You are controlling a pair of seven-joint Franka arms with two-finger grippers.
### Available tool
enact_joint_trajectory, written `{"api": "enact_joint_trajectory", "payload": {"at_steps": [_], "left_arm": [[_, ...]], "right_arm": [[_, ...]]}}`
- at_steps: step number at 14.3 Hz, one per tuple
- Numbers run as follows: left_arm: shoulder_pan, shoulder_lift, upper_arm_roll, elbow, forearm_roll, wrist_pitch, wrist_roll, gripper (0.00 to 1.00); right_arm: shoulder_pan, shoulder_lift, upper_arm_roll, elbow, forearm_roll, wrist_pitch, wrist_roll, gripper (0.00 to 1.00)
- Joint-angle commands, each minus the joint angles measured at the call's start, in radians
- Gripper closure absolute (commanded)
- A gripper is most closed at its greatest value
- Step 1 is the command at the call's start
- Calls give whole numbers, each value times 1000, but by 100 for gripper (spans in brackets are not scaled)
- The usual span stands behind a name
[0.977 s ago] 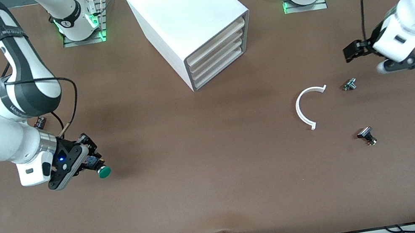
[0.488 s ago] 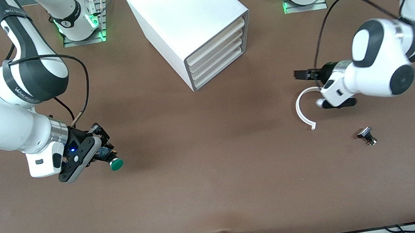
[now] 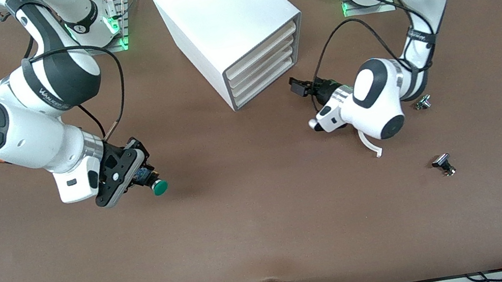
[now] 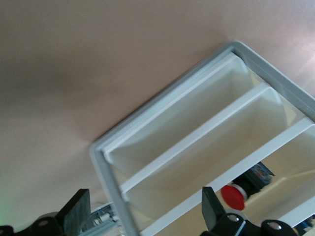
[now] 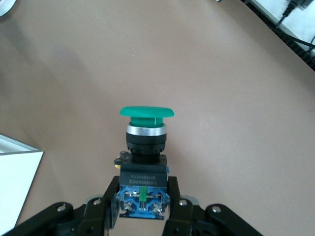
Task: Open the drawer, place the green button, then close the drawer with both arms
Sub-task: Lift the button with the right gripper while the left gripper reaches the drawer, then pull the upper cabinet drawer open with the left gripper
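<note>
Pinching the glossy round-capped button point(image 3: 159, 187), right hand point(image 3: 146, 179), left hand point(image 3: 299, 87) spread, facing open compartments

Both arms have smooth white rounded shells with dark grey or black bands at the joints. The right arm point(image 3: 36, 122) has a round dark cap on its big joint and small white letters on one black band. A thin black cable loops along each arm. The right arm ends in a silver ring before the black hand. Green lights shine at both bases point(image 3: 94, 26).
</note>
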Motion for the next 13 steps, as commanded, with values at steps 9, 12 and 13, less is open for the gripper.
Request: {"api": "enact_joint_trajectory", "payload": {"at_steps": [9,12,13], "left_arm": [[-23,54,-42,-154,-253,186,505,2],[-40,54,-62,-190,-265,242,535,4],[-41,52,-68,-193,-265,244,535,4]], "right_arm": [[70,48,6,64,-37,-22,11,92],[85,71,5,64,-38,-19,7,92],[85,74,5,64,-37,-19,4,92]]}}
